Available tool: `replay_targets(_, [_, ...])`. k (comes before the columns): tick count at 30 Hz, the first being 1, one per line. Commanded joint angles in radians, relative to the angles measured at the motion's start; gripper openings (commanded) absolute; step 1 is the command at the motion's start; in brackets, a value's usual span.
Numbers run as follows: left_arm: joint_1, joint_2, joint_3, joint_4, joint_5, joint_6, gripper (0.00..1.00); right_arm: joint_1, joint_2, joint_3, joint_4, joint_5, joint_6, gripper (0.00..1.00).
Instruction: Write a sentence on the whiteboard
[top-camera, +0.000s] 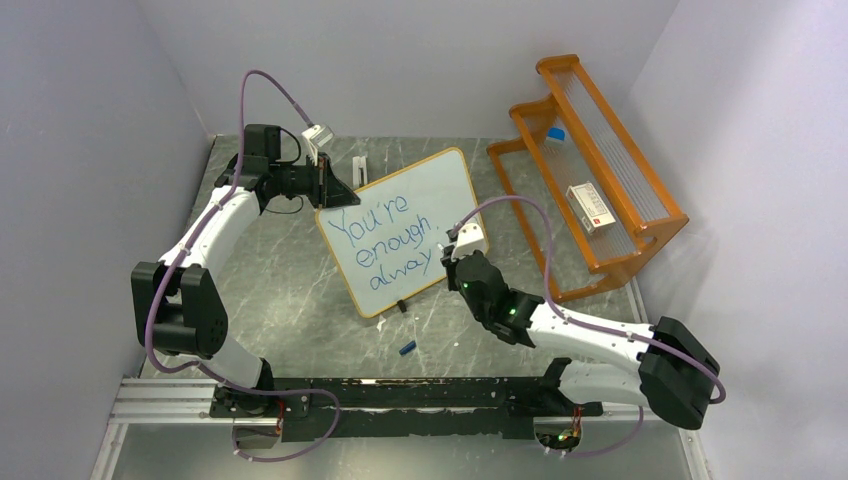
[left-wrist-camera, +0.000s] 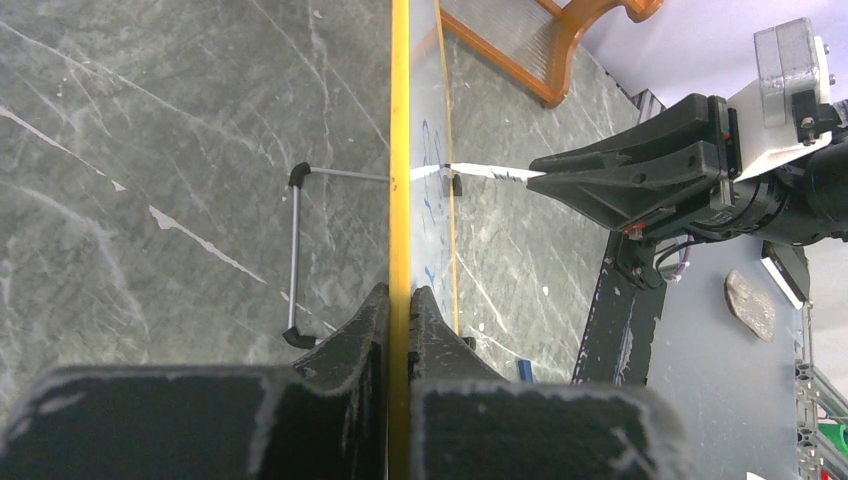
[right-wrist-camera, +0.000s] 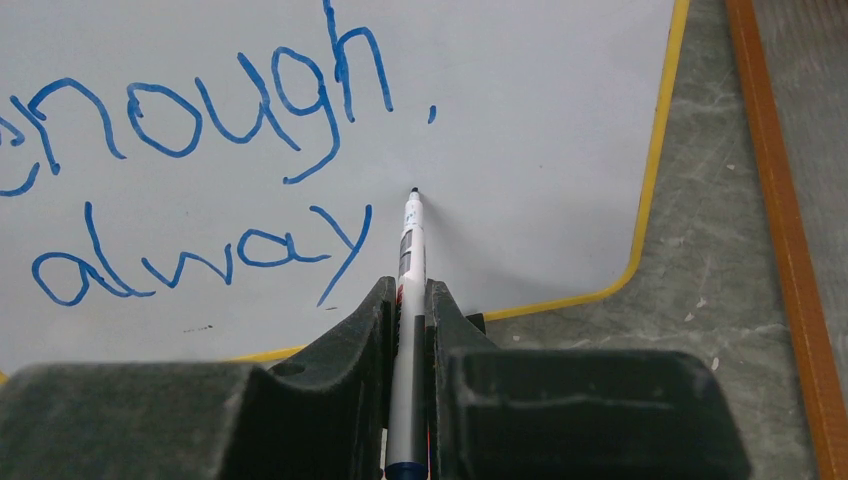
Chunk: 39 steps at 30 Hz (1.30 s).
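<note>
From above, the whiteboard (top-camera: 400, 215) sits skewed in the middle of the table (top-camera: 290, 290). Its long axis and its lines of blue writing climb toward the far right, where the orange rack (top-camera: 600, 170) stands. The left gripper (top-camera: 335, 188) is clamped on its far-left corner. The left wrist view sees the board edge-on, jaws pinching its yellow rim. In the right wrist view, the right gripper (right-wrist-camera: 408, 292) grasps a marker (right-wrist-camera: 408, 250), whose tip points at the board just after "alway".

White arm shells (top-camera: 222, 222), black joints (top-camera: 195, 305), purple cables (top-camera: 262, 72); left hand (left-wrist-camera: 400, 295), right hand (right-wrist-camera: 410, 290) black, scuffed.
</note>
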Motion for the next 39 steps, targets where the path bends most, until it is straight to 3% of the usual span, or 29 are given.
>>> replay_targets(1, [-0.004,0.034,-0.005,-0.041,-0.100,0.078,0.05,-0.013,0.013,-0.001,0.043,-0.010,0.002,0.00])
replay_targets(28, [-0.003,0.040,-0.002,-0.043,-0.101,0.076,0.05,-0.014,-0.020,-0.008,-0.008,-0.101,0.007,0.00])
replay_targets(39, [-0.003,0.039,-0.003,-0.043,-0.103,0.076,0.05,-0.015,-0.023,-0.026,-0.070,-0.049,0.040,0.00])
